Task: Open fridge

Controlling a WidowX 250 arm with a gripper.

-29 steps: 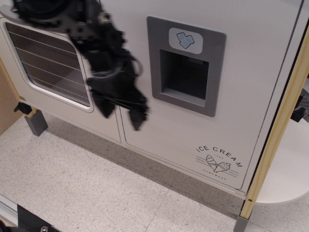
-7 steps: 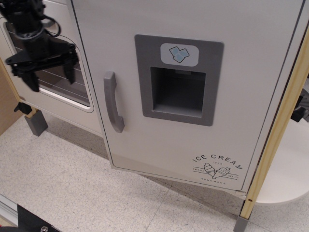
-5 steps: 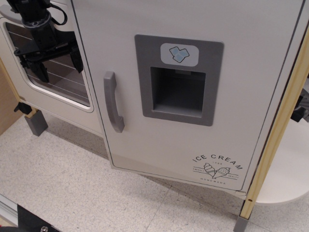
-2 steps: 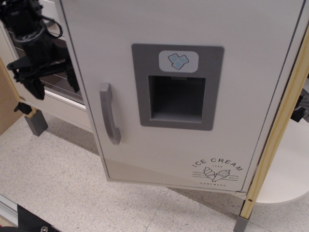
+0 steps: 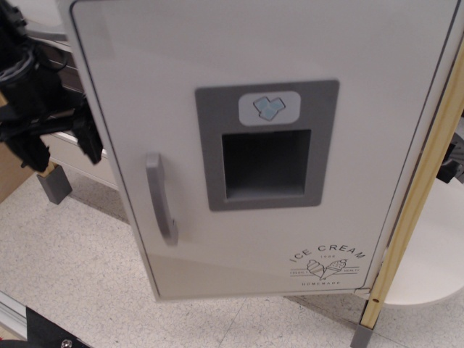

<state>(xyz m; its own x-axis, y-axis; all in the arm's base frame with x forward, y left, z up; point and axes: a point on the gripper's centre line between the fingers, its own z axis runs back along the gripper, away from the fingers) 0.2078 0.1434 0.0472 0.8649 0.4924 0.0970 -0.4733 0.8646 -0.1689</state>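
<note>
You are dealing with a large white toy fridge door with a grey dispenser panel (image 5: pixel 254 145) that fills the middle of the view, swinging out over the speckled floor (image 5: pixel 80 261) – it looks light, stiff and smooth, so the grey vertical handle (image 5: pixel 161 199) near its left edge is your likeliest hold. The black gripper (image 5: pixel 54 141) is hanging at the far left edge beside the door's free edge, fingers pointing down and spread apart – gripping nothing.

One fridge door (image 5: pixel 290 109) fills the view, carrying one grey handle (image 5: pixel 161 199), one grey dispenser panel (image 5: pixel 265 145) with one blue-and-white sticker (image 5: pixel 270 108), and one "ICE CREAM" logo (image 5: pixel 328 262). One black gripper (image 5: pixel 54 141) shows at the left edge — two fingers visible. One wooden post (image 5: pixel 417 196) stands at the right, and two grey feet — one left (image 5: pixel 54 185), one right (image 5: pixel 361 336).
</note>
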